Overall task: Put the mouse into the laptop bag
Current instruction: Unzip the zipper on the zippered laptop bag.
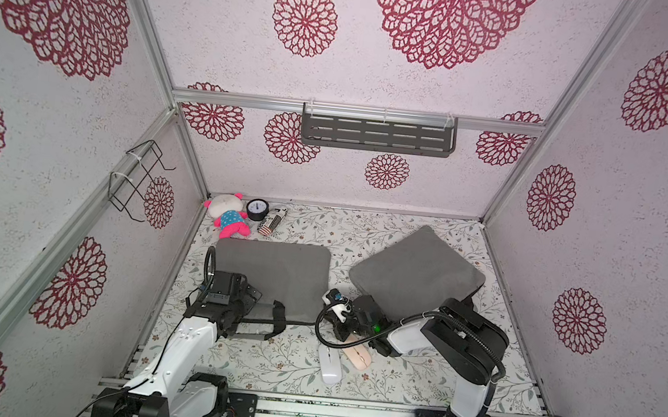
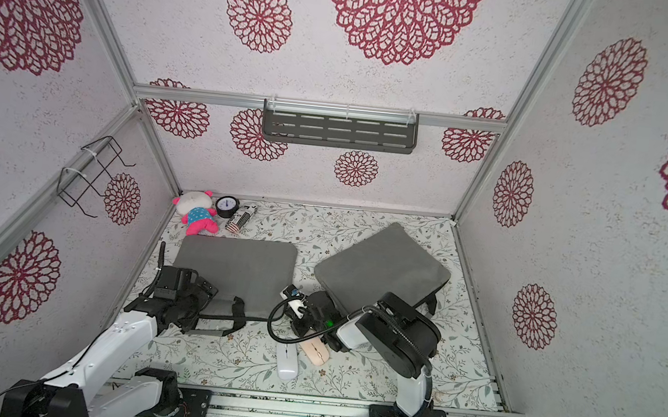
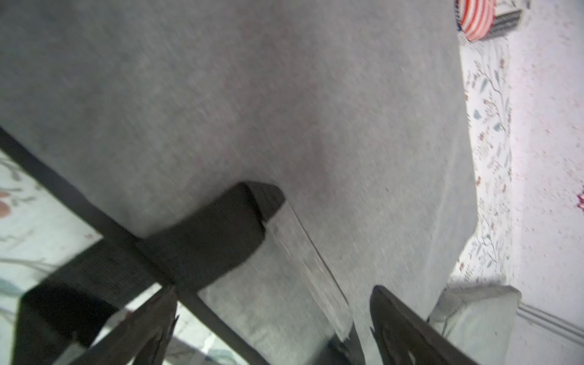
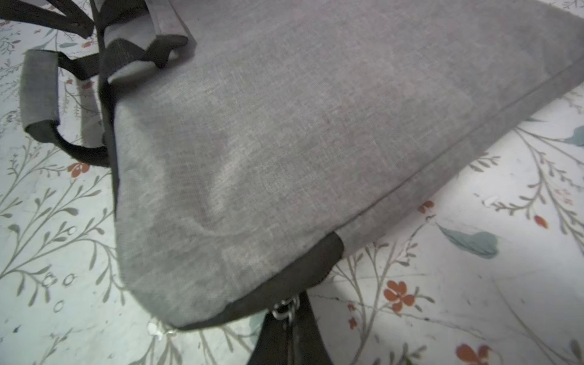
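You have a floral-print table (image 1: 412,376) with two gray laptop bags lying flat on it. The left bag (image 1: 275,275) sits square. The right bag (image 1: 418,272) is turned at an angle, close beside the left one.

Your right gripper (image 4: 289,328) is clenched on the zipper pull (image 4: 286,308) at the left bag's black near right corner. Your left gripper (image 3: 275,331) is released, jaws wide, over the left bag's near edge by its black handle strap (image 3: 205,246). You can't tell if it touches.

A plush toy (image 1: 229,216) lies in the far left corner, with a gauge (image 1: 257,208) and a can (image 1: 273,220) just beside it.

The white mouse (image 1: 329,363) and the pink mouse (image 1: 358,356) lie side by side on the table, at the front between your arms. The pink one is partly under the right arm's cable. Neither mouse is in a bag.
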Tool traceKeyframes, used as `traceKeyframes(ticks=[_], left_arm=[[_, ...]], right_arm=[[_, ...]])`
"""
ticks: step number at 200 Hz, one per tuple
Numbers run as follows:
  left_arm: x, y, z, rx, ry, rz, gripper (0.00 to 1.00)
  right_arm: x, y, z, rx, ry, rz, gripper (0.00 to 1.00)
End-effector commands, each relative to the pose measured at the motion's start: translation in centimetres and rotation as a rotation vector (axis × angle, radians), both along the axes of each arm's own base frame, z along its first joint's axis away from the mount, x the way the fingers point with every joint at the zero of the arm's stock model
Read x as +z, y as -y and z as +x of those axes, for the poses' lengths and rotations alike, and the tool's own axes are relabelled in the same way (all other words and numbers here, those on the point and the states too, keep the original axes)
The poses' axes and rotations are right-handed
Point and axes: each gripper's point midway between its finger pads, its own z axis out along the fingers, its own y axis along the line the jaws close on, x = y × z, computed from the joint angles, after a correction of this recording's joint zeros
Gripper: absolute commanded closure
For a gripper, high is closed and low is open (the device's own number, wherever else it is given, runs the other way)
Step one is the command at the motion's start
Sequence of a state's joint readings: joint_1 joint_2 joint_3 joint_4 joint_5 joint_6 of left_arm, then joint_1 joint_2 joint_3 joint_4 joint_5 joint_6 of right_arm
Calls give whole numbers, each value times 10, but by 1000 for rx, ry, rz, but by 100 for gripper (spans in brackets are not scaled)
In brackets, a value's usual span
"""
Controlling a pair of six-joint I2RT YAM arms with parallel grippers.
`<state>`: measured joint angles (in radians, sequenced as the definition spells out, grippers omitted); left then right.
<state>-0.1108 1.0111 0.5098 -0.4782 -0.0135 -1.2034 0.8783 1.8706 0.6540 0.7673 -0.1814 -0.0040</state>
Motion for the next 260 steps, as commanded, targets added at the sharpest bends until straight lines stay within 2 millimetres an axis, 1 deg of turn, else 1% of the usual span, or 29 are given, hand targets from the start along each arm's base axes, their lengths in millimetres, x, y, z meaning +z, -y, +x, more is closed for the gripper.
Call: traceKeyframes(ticks=[1,11,27,49,63,78,94,117,124,132,138,142,148,155,163,170,176,181,214,239,260], left_arm=[[11,19,-2,-6,36,-25,2],[15,30,0,-29,59,-30,2],[18,54,6,-86,95,-60,2],[19,95,21,-195,174,-108,2],[18,113,30,-236,210,-109,2],[13,125,39,-259,217,-106,2],[1,133,48,-269,203,-102,2],[-17,138,59,-260,180,-98,2],[-21,139,62,-257,177,-96,0],[-26,140,65,-255,167,-91,4],[-28,141,67,-255,168,-91,10],[-29,142,68,-255,169,-91,16],[-30,142,71,-251,170,-89,27],[-32,141,72,-245,167,-84,44],[-34,139,75,-236,164,-79,62],[-35,138,77,-227,160,-75,74],[-36,137,78,-223,155,-74,80],[-37,136,79,-220,154,-74,82],[-36,139,87,-213,156,-79,83],[-29,142,93,-216,169,-85,86],[-24,141,97,-210,175,-72,88]], right_arm=[[8,7,14,-58,5,43,100],[9,11,20,-92,8,39,100],[10,21,32,-161,9,26,100],[12,30,39,-202,-8,36,100],[14,33,40,-218,-13,43,100],[17,34,39,-222,-13,51,100],[21,36,39,-229,-12,58,100],[25,36,36,-226,-18,67,100],[24,37,35,-223,-22,64,100],[23,37,34,-221,-24,62,100],[22,38,33,-222,-27,56,100],[21,39,33,-225,-28,52,100],[18,41,33,-228,-29,43,100],[16,43,33,-235,-32,33,100],[13,45,32,-237,-37,23,100],[12,46,30,-234,-40,17,100],[12,46,28,-231,-40,14,100],[13,47,26,-227,-39,13,100],[15,44,11,-192,-23,-12,100],[14,41,0,-171,-5,-46,100],[14,40,-4,-158,-7,-47,100]])
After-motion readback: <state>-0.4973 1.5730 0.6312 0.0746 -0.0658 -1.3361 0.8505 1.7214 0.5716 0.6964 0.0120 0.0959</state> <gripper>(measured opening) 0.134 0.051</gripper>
